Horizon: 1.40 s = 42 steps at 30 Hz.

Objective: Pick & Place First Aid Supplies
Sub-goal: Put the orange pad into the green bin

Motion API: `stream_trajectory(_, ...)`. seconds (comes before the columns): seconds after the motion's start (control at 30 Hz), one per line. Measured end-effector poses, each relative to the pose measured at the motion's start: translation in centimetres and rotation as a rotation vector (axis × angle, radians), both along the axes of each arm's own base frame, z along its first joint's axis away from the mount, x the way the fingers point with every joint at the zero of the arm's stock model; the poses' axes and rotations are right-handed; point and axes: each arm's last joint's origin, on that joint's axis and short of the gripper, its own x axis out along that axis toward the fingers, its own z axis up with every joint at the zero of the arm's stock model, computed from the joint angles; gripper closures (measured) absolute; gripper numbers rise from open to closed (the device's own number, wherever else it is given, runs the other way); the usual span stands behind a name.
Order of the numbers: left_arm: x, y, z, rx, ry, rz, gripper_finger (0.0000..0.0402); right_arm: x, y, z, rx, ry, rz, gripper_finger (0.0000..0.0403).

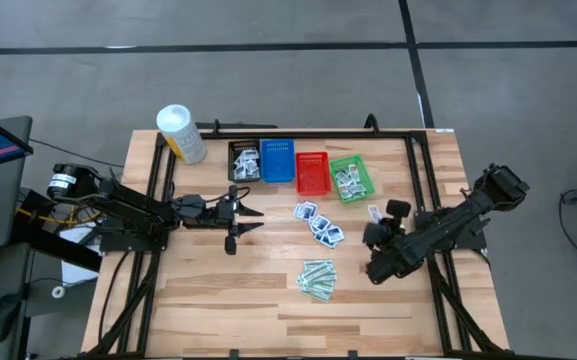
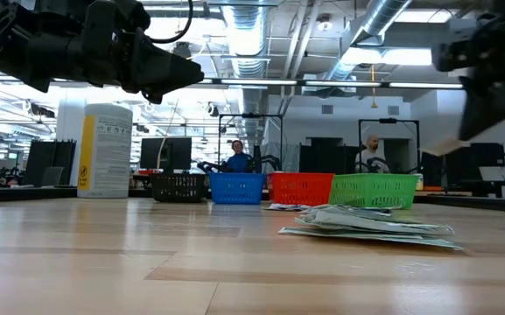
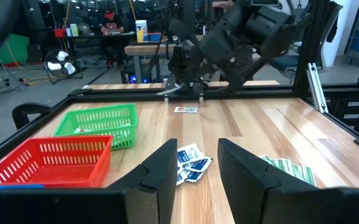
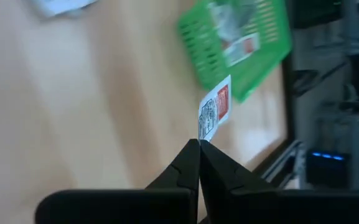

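**Right hand pinches a packet**

From above, the right hand (image 1: 373,232) is hard to make out. Its wrist view shows more: fingers pressed together on the edge of a white packet (image 4: 214,114) with red print, near the green basket (image 4: 241,43). The left hand (image 1: 251,220) hangs over the tabletop (image 1: 268,300), fingers apart, holding nothing.

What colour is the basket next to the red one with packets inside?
Green basket, clearest in the high view.

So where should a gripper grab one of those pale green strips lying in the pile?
Probably the top green strip by a long edge, coming straight down: the strips lie flat and overlapped, so only edges offer purchase. Left gripper is open.
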Motion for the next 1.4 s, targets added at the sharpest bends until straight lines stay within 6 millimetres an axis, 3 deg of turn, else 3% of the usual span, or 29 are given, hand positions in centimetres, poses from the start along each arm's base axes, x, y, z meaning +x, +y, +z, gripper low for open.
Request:
stream_trajectory(0.37,0.0,0.0,0.0,0.000,0.001,0.000,0.0286,2.5,-4.3,0.2,-0.162,-0.019,-0.038,0.0402)
stream_trajectory(0.9,0.0,0.0,-0.1,0.001,0.005,0.000,0.0286,5.8,-9.8,-0.1,-0.146,0.020,-0.020,0.0395)
stream_trajectory(1.17,0.0,0.0,-0.1,0.001,0.005,0.000,0.0286,5.9,-11.4,-0.1,-0.136,0.014,-0.084,0.0344)
stream_trajectory(1.4,0.0,0.0,-0.1,0.000,0.008,0.000,0.0286,5.7,-10.9,-0.2,-0.085,0.014,-0.092,0.0294)
